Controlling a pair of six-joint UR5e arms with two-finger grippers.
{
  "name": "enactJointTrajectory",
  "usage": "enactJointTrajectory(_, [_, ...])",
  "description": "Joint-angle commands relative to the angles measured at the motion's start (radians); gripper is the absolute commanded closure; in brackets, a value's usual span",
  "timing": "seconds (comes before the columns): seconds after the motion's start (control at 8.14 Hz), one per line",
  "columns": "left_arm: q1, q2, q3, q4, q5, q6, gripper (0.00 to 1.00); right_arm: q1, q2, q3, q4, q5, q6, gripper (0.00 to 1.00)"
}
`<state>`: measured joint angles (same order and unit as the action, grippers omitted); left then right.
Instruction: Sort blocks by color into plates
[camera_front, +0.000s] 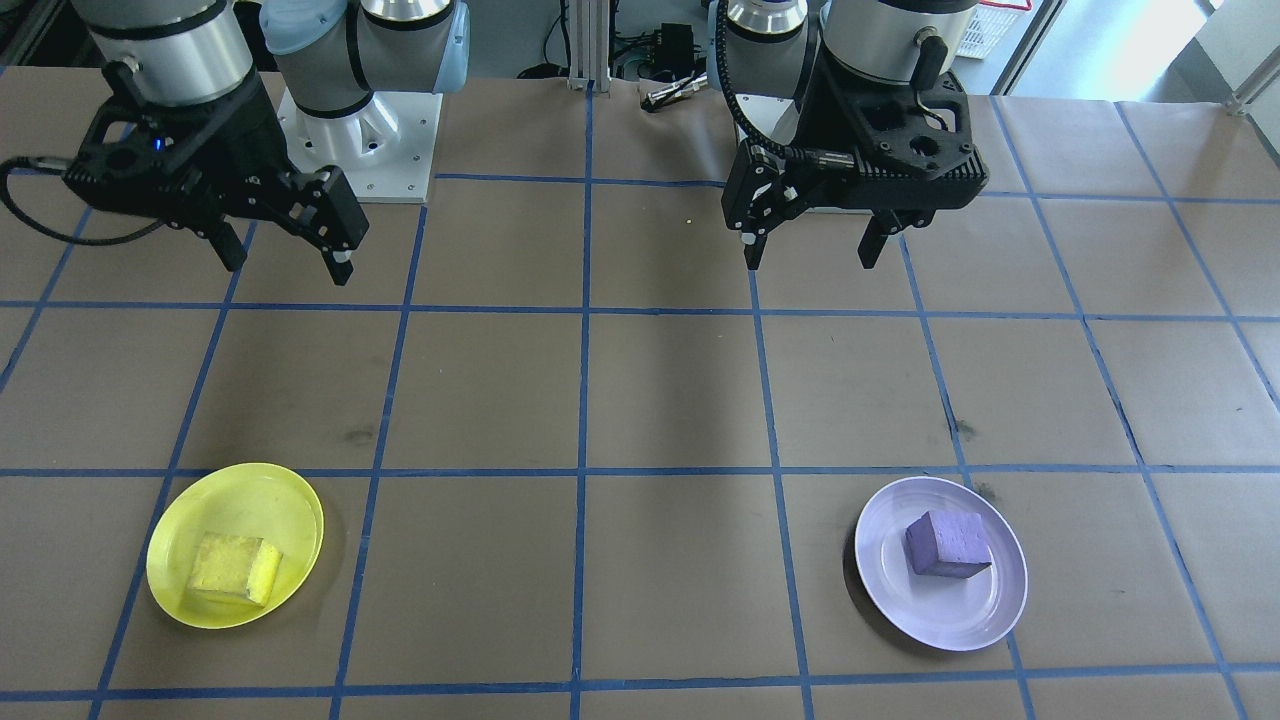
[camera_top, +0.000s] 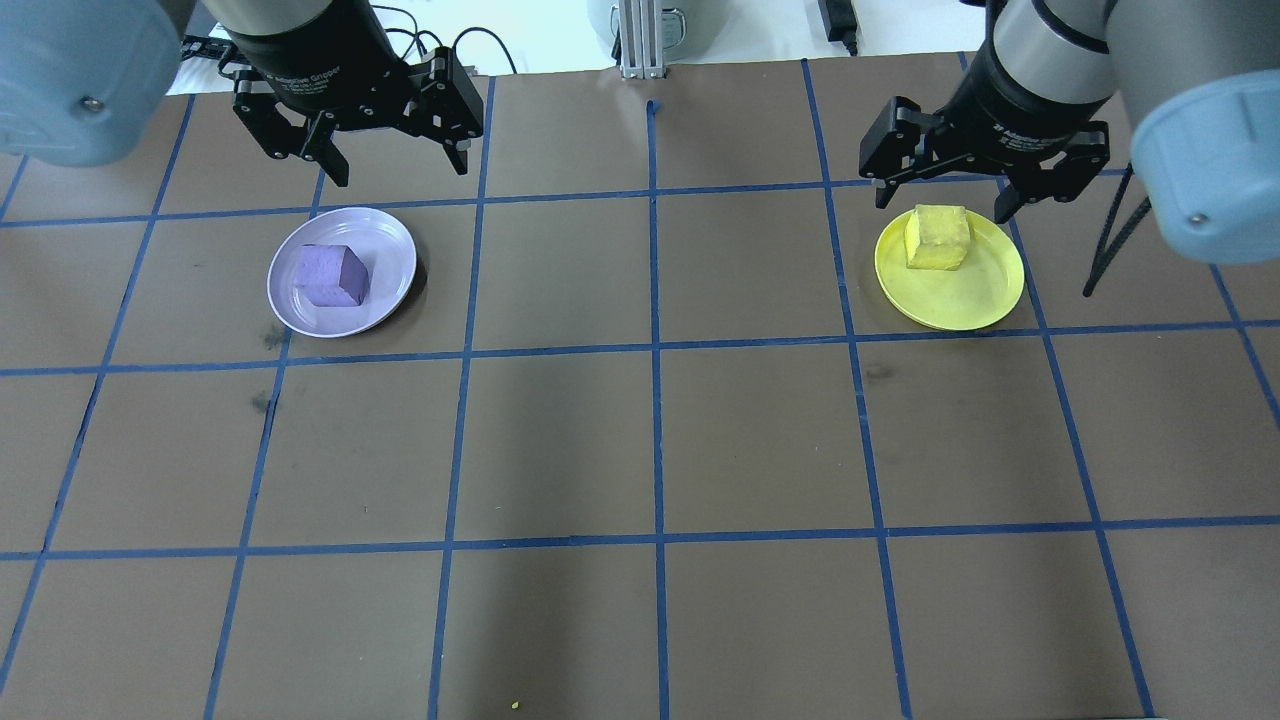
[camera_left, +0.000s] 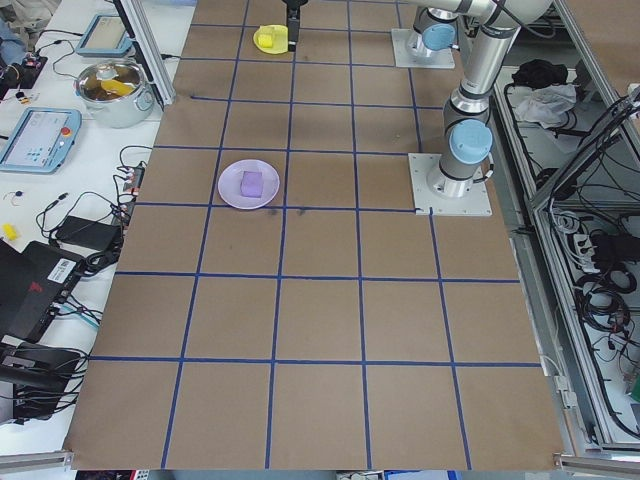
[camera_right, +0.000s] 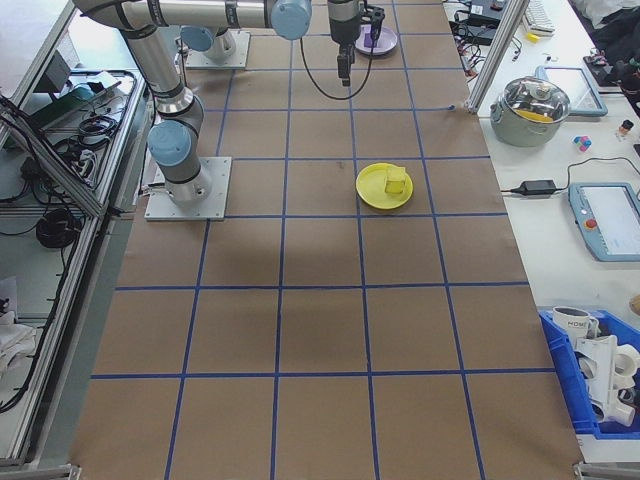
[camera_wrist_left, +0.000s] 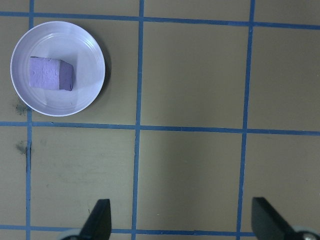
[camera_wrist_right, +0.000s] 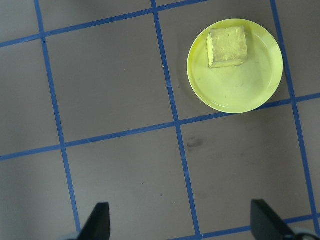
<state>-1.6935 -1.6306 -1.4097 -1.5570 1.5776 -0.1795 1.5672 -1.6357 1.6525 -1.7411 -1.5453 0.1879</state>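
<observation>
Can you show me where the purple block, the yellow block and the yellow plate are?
purple block (camera_top: 330, 275): overhead view, top face.
yellow block (camera_top: 938, 236): overhead view, top face.
yellow plate (camera_top: 960, 300): overhead view, bare inside surface.

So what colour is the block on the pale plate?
Purple block, clearest in the left wrist view.

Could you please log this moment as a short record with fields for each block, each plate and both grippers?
purple block: lies in the lavender plate, on the robot's left side
yellow block: lies in the yellow plate, on the robot's right side, toward the rim
left gripper: open, empty, raised over the table, apart from the lavender plate
right gripper: open, empty, raised over the table, apart from the yellow plate
sorting: each block sits in the plate of its own colour
table: brown cover with a blue tape grid
</observation>
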Motion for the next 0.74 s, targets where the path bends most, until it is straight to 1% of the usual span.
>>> enactJointTrajectory(0.0, [0.0, 0.0, 0.0, 0.0, -0.002, 0.0, 0.0, 0.005, -0.035, 0.032, 0.031, -0.012, 0.005, 0.0])
enactJointTrajectory(0.12, [0.0, 0.0, 0.0, 0.0, -0.004, 0.0, 0.0, 0.005, -0.044, 0.047, 0.023, -0.01, 0.016, 0.0])
enactJointTrajectory(0.37, [0.0, 0.0, 0.0, 0.0, -0.004, 0.0, 0.0, 0.004, -0.035, 0.052, 0.023, -0.007, 0.01, 0.0])
enactJointTrajectory(0.61, [0.0, 0.0, 0.0, 0.0, -0.001, 0.0, 0.0, 0.004, -0.043, 0.052, 0.025, -0.012, 0.005, 0.0])
